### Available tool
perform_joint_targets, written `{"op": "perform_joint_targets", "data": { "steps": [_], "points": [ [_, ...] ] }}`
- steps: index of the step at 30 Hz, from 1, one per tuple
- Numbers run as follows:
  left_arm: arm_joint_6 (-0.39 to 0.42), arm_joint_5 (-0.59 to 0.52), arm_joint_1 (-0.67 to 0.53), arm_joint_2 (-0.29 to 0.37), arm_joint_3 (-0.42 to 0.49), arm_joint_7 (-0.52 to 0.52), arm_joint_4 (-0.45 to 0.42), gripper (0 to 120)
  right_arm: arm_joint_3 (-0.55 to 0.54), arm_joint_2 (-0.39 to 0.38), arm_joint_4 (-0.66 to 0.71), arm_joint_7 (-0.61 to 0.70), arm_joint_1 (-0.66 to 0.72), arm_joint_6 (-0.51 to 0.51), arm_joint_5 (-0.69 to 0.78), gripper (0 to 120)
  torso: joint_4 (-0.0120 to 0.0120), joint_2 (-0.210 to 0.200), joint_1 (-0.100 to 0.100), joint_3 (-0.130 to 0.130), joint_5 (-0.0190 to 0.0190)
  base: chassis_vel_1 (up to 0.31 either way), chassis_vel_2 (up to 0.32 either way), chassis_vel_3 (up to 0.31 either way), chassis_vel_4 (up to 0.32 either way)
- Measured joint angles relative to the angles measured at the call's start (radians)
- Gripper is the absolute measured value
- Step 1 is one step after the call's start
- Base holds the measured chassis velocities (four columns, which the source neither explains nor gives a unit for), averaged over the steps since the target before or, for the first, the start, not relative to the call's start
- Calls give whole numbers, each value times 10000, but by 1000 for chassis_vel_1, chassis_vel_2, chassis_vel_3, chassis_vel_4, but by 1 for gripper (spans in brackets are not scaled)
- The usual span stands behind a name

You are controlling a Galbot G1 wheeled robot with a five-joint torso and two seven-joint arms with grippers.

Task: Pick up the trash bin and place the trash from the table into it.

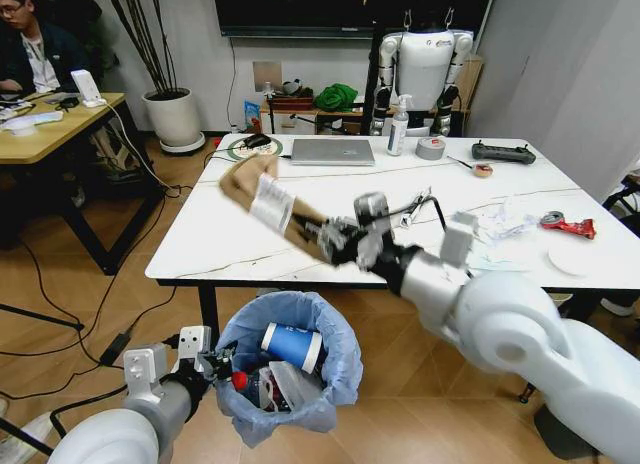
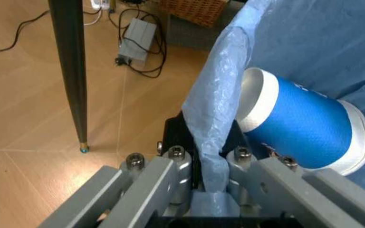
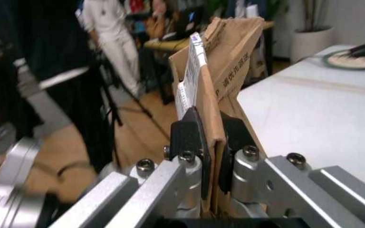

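While the left claw (image 1: 207, 361) pinches the trash bin (image 1: 290, 369) by its blue liner below the counter (image 1: 230, 234), the right claw (image 1: 335, 239), clamped on the cardboard piece (image 1: 262, 197), swings over the counter; released there, it could miss, and the thin liner could slip.

Even indoor light, glossy table (image 1: 250, 246) glare, blurred cardboard (image 1: 262, 202)

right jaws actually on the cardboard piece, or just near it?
Touching. The right wrist view shows the right gripper with both black jaws pressed flat against either face of the cardboard piece, no gap.
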Motion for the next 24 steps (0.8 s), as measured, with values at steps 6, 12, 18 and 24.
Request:
{"op": "perform_joint_targets", "data": {
  "steps": [6,12,18,24],
  "points": [
    [0,-42,-86,11,31,16,1,2,145,-1157,463,-1449,-215,38,-245,1,0,0,0,0,-1,0,0,0,0],
    [0,-73,-90,-6,34,29,1,2,148,-1937,583,-2704,-159,98,-759,1,2,0,1,0,-2,0,0,0,0],
    [0,-164,-124,28,28,30,1,2,86,-2380,233,-3800,-366,232,-2174,1,2,0,1,0,-1,0,0,0,0],
    [0,-190,-128,54,18,31,0,2,100,-2641,-437,-4946,-389,556,-3062,1,1,-3,1,1,-1,0,0,0,0]
  ]
}}
